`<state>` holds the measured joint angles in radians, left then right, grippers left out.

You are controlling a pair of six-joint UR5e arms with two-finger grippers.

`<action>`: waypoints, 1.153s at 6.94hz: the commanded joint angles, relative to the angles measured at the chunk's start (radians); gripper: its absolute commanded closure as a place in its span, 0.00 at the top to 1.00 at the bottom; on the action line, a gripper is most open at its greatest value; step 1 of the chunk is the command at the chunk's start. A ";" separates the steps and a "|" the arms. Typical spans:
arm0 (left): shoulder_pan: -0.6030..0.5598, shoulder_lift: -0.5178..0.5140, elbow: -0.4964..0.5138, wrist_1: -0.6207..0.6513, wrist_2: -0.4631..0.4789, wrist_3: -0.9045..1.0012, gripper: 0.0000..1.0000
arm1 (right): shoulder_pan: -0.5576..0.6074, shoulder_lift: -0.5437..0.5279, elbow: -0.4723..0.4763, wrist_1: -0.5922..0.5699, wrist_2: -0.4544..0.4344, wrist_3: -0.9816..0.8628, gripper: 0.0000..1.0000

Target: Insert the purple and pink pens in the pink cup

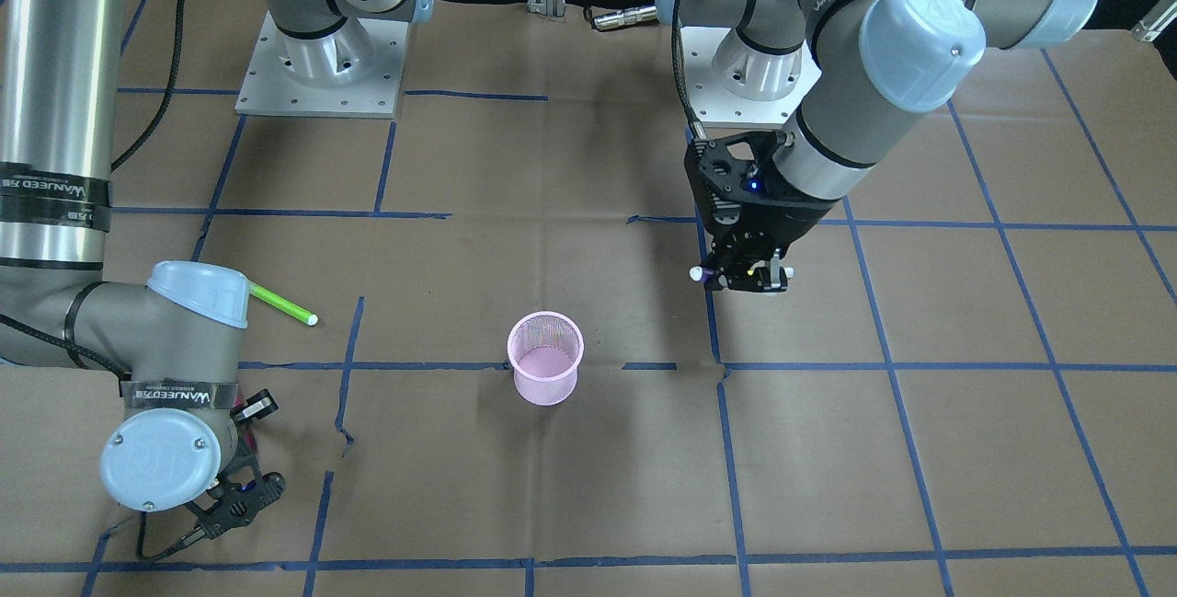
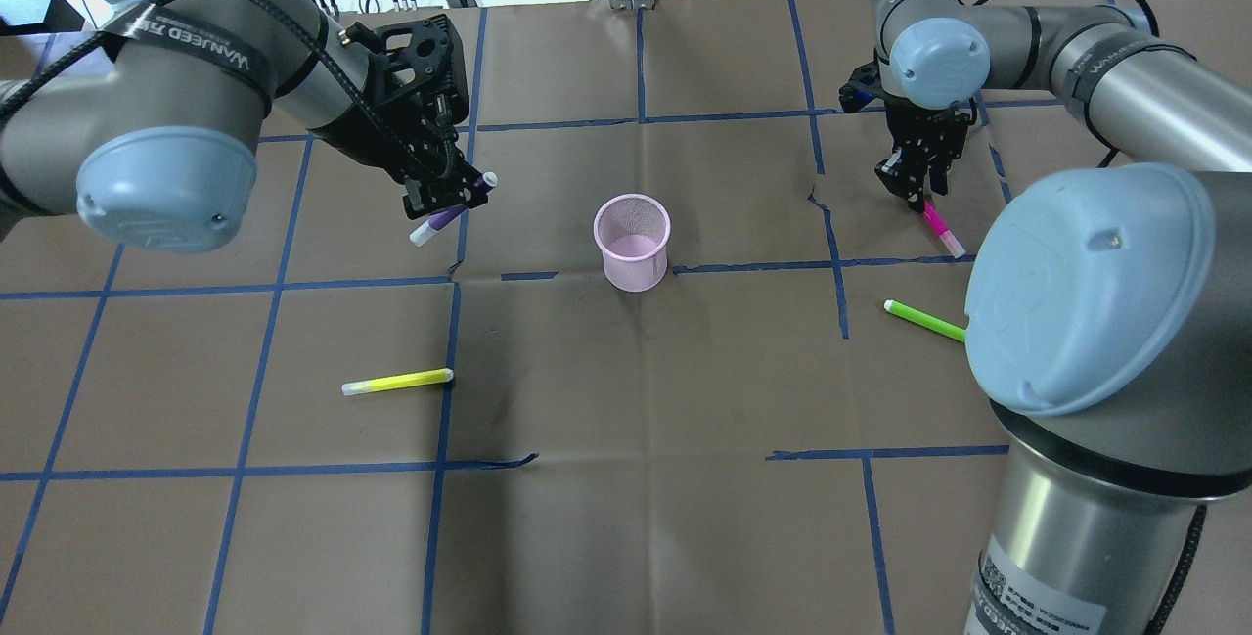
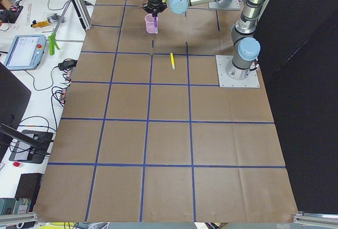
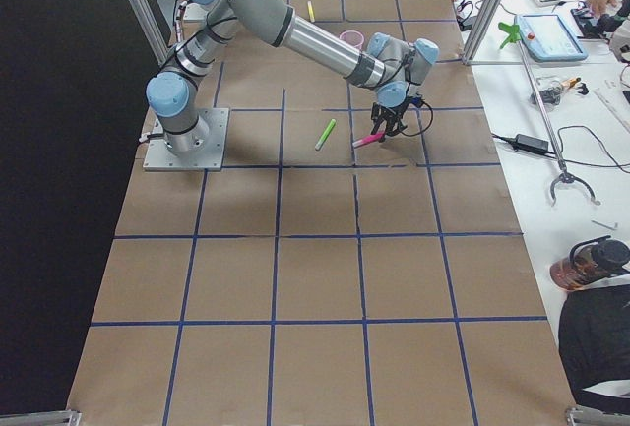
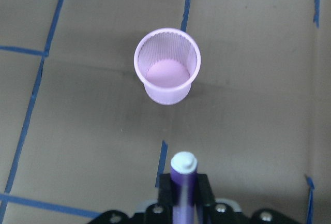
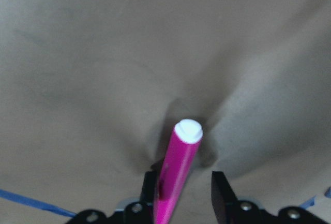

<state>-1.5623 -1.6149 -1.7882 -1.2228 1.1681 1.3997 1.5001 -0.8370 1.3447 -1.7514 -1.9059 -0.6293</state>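
One purple pen (image 5: 182, 183), cap toward pink cup (image 5: 166, 93).

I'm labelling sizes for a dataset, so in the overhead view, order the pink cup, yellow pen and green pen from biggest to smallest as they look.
1. pink cup
2. yellow pen
3. green pen, but the right arm hides one end, so its place below the yellow pen is unsure.
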 commanded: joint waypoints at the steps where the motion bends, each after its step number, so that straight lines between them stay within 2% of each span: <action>1: 0.013 0.050 -0.084 0.084 -0.237 -0.005 0.00 | 0.003 -0.001 0.002 0.001 0.002 0.000 0.39; 2: 0.011 0.035 -0.136 0.217 -0.281 -0.048 0.00 | 0.003 -0.001 0.002 0.003 0.004 0.000 0.31; 3: 0.002 0.014 -0.134 0.247 -0.281 -0.126 0.00 | 0.003 -0.001 0.002 0.003 0.005 -0.001 0.28; 4: 0.001 -0.005 -0.135 0.261 -0.280 -0.130 0.00 | 0.003 -0.001 0.001 0.003 0.005 -0.001 0.12; 5: -0.013 -0.034 -0.132 0.287 -0.281 -0.125 0.00 | 0.003 -0.001 0.001 0.004 0.005 -0.001 0.07; 6: -0.042 -0.057 -0.126 0.334 -0.280 -0.134 0.00 | 0.003 -0.002 0.001 0.004 0.007 -0.004 0.03; 8: -0.114 -0.138 -0.025 0.338 -0.262 -0.218 0.00 | 0.003 -0.022 -0.018 0.003 0.005 -0.036 0.02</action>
<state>-1.6339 -1.7023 -1.8654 -0.8941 0.9007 1.2286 1.5033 -0.8453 1.3393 -1.7482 -1.8996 -0.6455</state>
